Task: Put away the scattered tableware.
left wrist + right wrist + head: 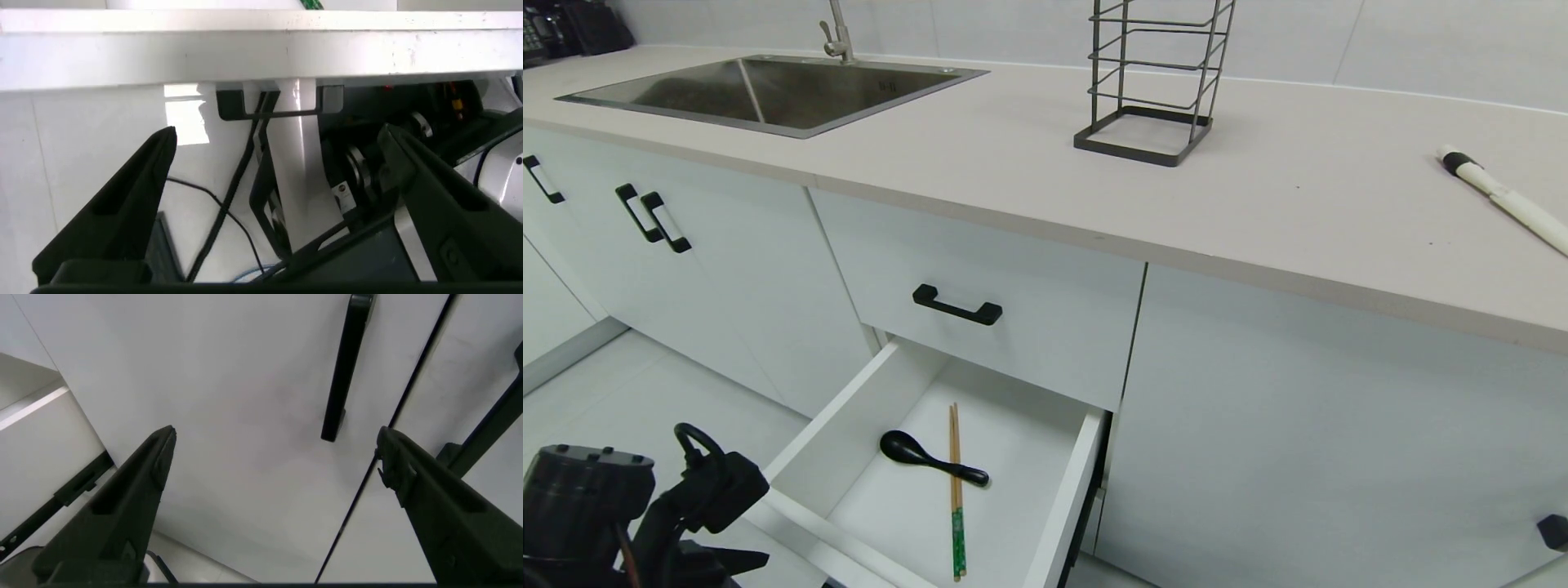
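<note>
The lower drawer (1063, 490) stands pulled out. A black spoon (931, 461) and a pair of wooden chopsticks (956, 498) with green ends lie on its white floor. On the counter at the far right rests a white utensil (1503, 196) with a black end. My left gripper (278, 135) is open and empty, low down in front of the drawer's front panel, facing its black handle (278, 100). My right gripper (276, 434) is also open and empty, close to a white cabinet door with a black handle (347, 367).
A wire rack (1156, 82) stands on the counter's middle and a steel sink (768, 94) lies at the left. The closed upper drawer with a black handle (957, 305) sits above the open one. Cabinet doors line the left side.
</note>
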